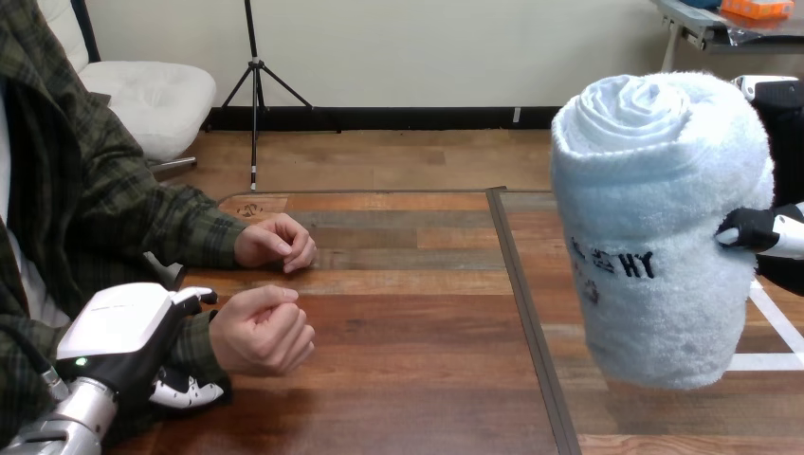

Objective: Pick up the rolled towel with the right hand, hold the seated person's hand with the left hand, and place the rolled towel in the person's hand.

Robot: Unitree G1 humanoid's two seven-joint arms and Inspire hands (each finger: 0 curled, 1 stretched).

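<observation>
Fingers (756,231) of the right hand (781,237) clamp the rolled towel (654,227), raised above the counter (408,379), and the left hand (128,332) rests open beside the person's wrist (197,343), but the person's nearer hand (261,329) is fisted, so the bulky towel may drop unreceived.

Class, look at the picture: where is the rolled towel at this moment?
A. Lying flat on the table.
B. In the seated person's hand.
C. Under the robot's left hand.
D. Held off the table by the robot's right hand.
D: the rolled towel hangs clear above the table, with the right hand curled round its side.
</observation>
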